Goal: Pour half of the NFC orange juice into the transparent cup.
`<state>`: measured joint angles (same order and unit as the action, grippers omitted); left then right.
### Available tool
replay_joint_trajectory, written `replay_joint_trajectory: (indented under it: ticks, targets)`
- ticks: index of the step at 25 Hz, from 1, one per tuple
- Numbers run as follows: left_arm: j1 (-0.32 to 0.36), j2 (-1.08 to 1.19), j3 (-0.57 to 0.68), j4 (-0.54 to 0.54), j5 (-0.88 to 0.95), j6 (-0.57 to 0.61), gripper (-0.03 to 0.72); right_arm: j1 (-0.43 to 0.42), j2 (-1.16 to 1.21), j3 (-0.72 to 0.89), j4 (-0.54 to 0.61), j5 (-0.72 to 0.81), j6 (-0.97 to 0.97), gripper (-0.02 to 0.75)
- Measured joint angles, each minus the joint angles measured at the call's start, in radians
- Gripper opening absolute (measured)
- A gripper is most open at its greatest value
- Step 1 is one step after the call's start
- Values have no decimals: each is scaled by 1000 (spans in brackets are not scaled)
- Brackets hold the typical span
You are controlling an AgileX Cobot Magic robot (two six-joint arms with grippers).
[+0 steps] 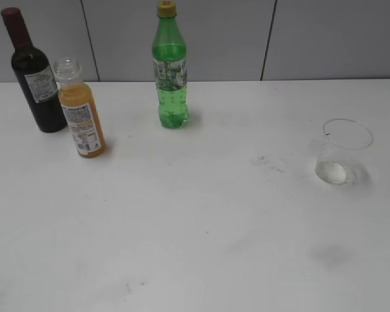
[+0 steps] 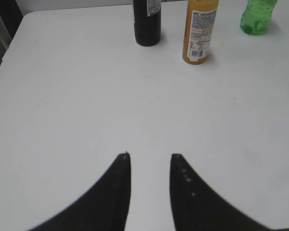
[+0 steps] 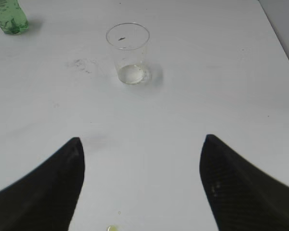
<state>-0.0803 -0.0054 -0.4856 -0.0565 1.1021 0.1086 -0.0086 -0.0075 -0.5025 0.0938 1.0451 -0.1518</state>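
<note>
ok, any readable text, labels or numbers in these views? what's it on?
Nothing fully legible.
Small clear plastic bottle of cloudy orange juice: top label line possibly starts "NFC"; the rest too blurred.
Dark wine bottle with white label: print too small.
Tall green soda bottle: label blurred.
Clear colourless tumbler: no text.

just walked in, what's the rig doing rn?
Nothing is being handled yet. The small clear plastic bottle of orange juice, uncapped, stands at the table's left beside a dark wine bottle; a green soda bottle stands farther back. The clear tapered cup sits apart on the right, holding no juice. The left gripper faces the juice, fingers narrowly apart; the right gripper faces the cup, wide open. Neither touches anything.
</note>
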Motion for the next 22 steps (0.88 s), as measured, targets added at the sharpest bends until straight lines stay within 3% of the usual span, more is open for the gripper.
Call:
replay_joint_trajectory:
  ticks: [22]
  targets:
    - [0,0,0,0,0,0,229,0,0,0,0,0,0,573]
